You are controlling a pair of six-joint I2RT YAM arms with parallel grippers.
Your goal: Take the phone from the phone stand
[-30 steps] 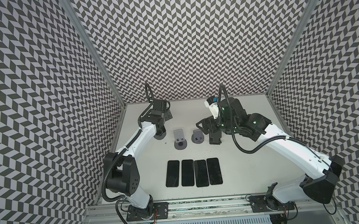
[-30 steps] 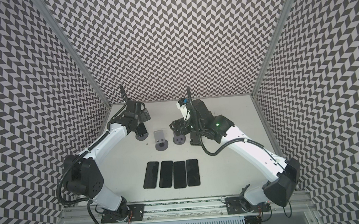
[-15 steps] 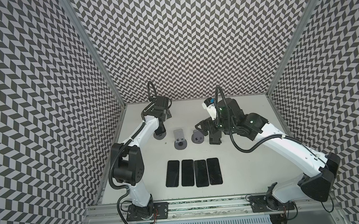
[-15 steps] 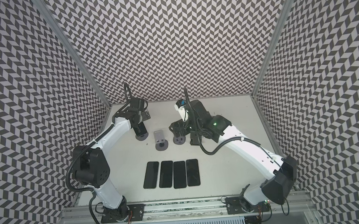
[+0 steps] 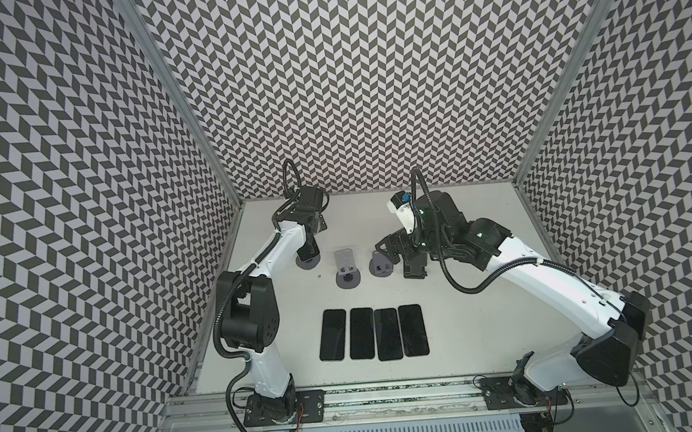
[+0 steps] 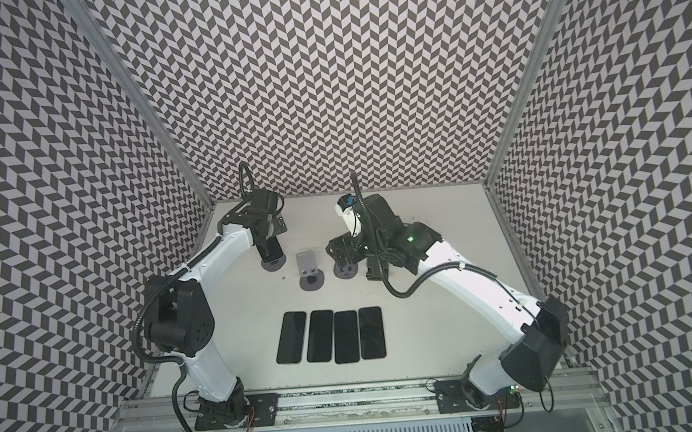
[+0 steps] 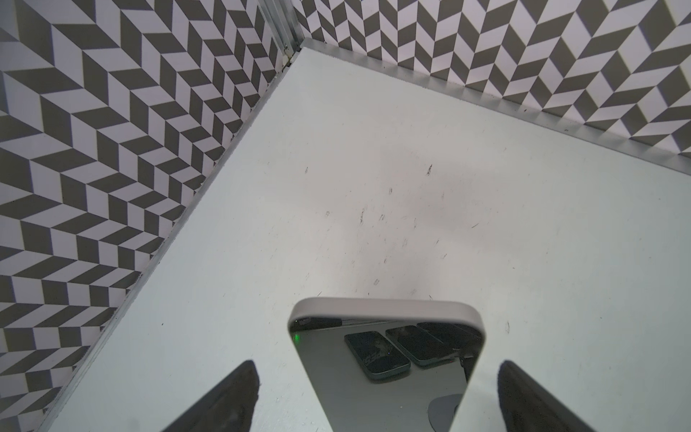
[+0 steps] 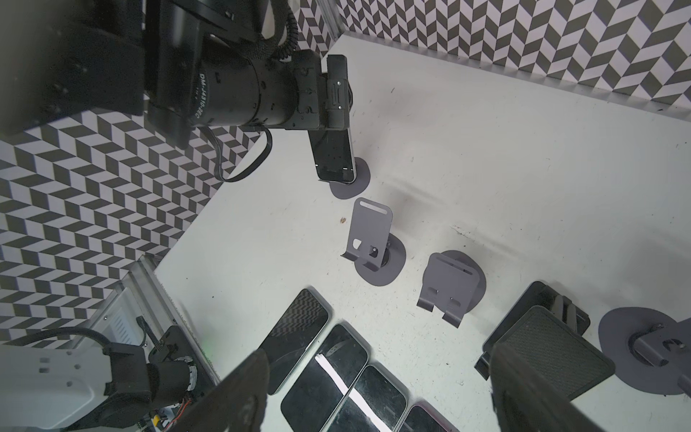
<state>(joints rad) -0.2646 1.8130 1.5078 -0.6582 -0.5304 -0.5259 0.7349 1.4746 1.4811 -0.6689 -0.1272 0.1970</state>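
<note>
Toward the back left of the bench (image 5: 468,321), we found the phone (image 8: 334,155) standing nearly upright on its phone stand (image 8: 359,178), the leftmost of a row of grey stands. The left fingers (image 7: 232,396) hung spread as wide as they go on either side of the phone's top edge. In the left wrist view a strip of bare bench showed between each finger and the phone, so they had hold of nothing. The phone's glossy face mirrored other phones lying on the bench. Next along the row we saw two empty stands, a taller stand (image 5: 345,265) and a lower stand (image 5: 381,264), near each other but apart. At the right end stood a fourth stand (image 8: 643,348) on a round base, and just beside it a dark textured slab (image 8: 553,348) was propped at a tilt; we could not tell whether it was a phone. The right fingers (image 8: 239,396) were parted wide with nothing between them. In the right wrist view one finger overlapped the slab's edge, but we could not tell whether it touched. Nearer the front, four dark phones (image 5: 361,332) lay flat side by side in a row, well apart from the stands.
</note>
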